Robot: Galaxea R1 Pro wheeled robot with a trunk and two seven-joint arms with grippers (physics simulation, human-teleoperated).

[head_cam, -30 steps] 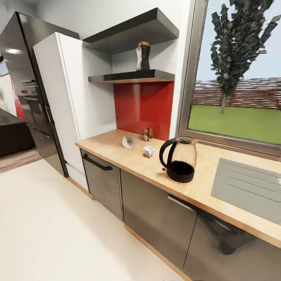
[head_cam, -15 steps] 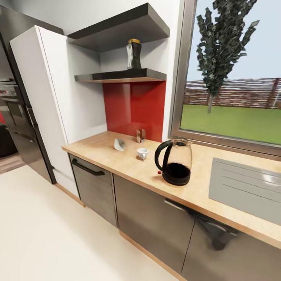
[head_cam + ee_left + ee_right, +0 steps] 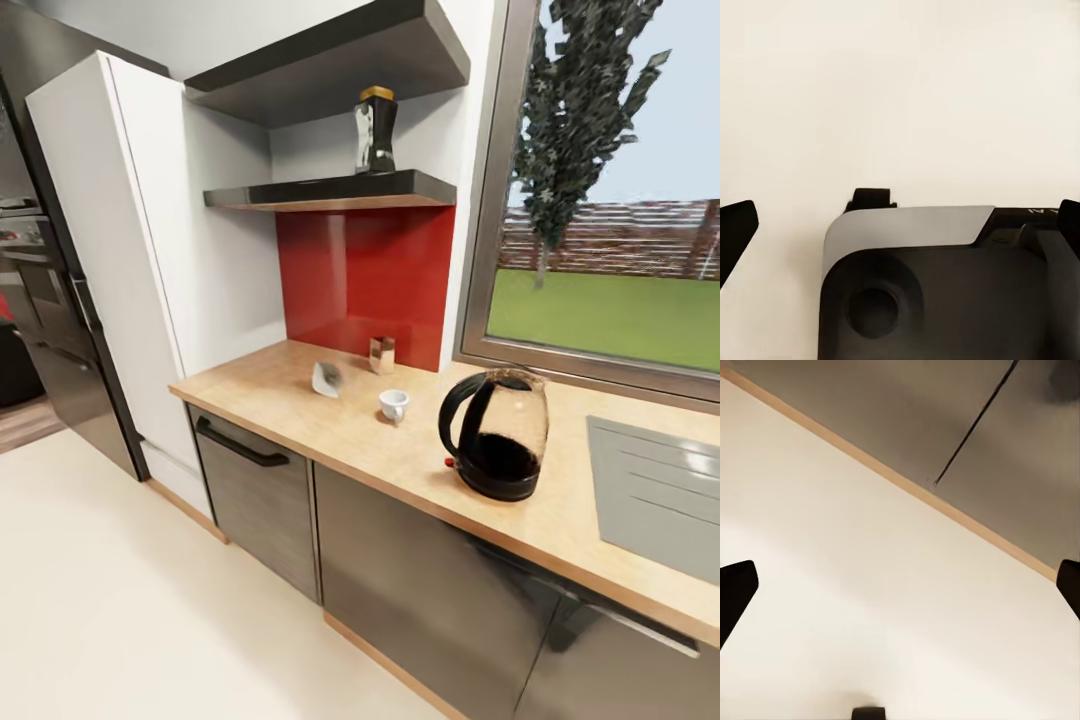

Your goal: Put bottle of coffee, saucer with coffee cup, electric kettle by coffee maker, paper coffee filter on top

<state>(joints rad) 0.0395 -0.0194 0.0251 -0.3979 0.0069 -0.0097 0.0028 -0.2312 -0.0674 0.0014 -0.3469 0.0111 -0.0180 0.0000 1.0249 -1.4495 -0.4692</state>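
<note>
The bottle of coffee (image 3: 375, 130), dark with a gold lid, stands on the thin kitchen shelf (image 3: 330, 190). On the kitchen countertop (image 3: 290, 405) the dark glass electric kettle (image 3: 500, 436) stands nearest the sink, with the small white coffee cup (image 3: 394, 404) to its left. Further left a small white piece (image 3: 326, 379) lies tilted; I cannot tell whether it is the saucer or the paper coffee filter. The coffee maker is likely the small brown and silver object by the red backsplash. My left gripper (image 3: 900, 225) is open over the robot's base and the floor. My right gripper (image 3: 900, 585) is open over the floor by the cabinet plinth.
A small brown and silver object (image 3: 381, 354) stands by the red backsplash. The steel sink (image 3: 655, 490) is inset at the right. A white tall cabinet (image 3: 120, 260) ends the counter at the left, with dark oven fronts (image 3: 40, 300) beyond. Cream floor (image 3: 130, 610) lies open before the cabinets.
The whole picture has shifted, so the camera has moved; the counter and shelf now look closer and further right. Nothing on the counter or shelf has moved.
</note>
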